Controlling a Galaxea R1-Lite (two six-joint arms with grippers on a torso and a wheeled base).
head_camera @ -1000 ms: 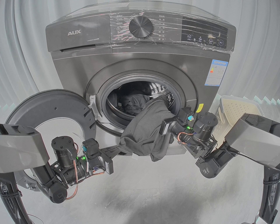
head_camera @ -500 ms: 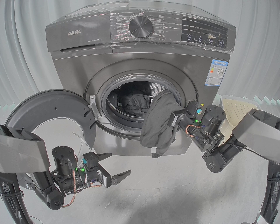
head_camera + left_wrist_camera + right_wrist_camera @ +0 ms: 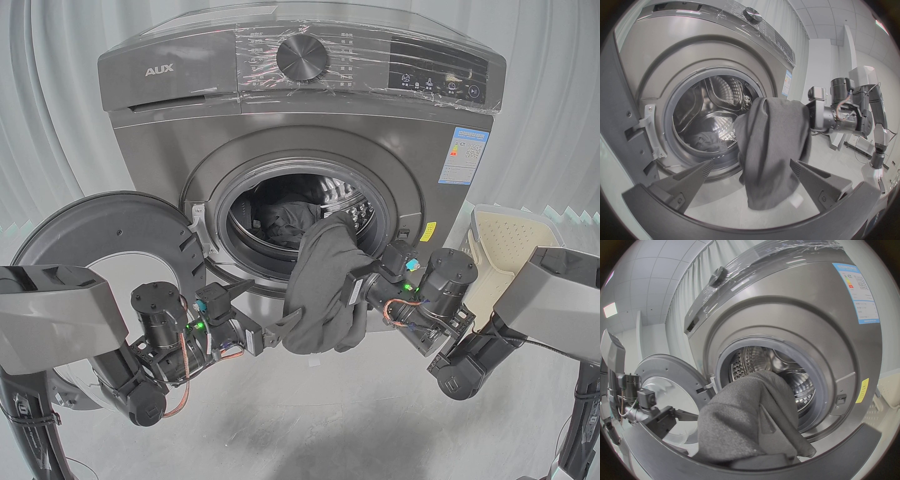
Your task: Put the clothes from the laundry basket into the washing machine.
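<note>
two grippers sit low in front of a grey metal front-loading washing machine point(image 3: 187, 144) that takes up the middle and top of the head view. its round door point(image 3: 106, 231) is swung wide open at the left of the frame. a dark grey cloth garment point(image 3: 325, 281) is draped over the right gripper point(image 3: 357, 282) at the centre of the frame. the garment's top fold lies at the lower right rim of the round drum opening point(image 3: 250, 187), and the rest hangs outside, down the machine's front panel, clear of the floor. the cloth covers that gripper's end, so whether it is clenched on the garment cannot be told. the left gripper point(image 3: 274, 301), at lower left of centre, is spread wide and grasps nothing. in the left wrist view the hanging garment lies between its two jaws, and whether they touch it cannot be told. more dark clothes point(image 3: 281, 219) lie inside the steel drum. a cream perforated plastic laundry basket point(image 3: 512, 240) stands at the right edge, just beside the machine.
</note>
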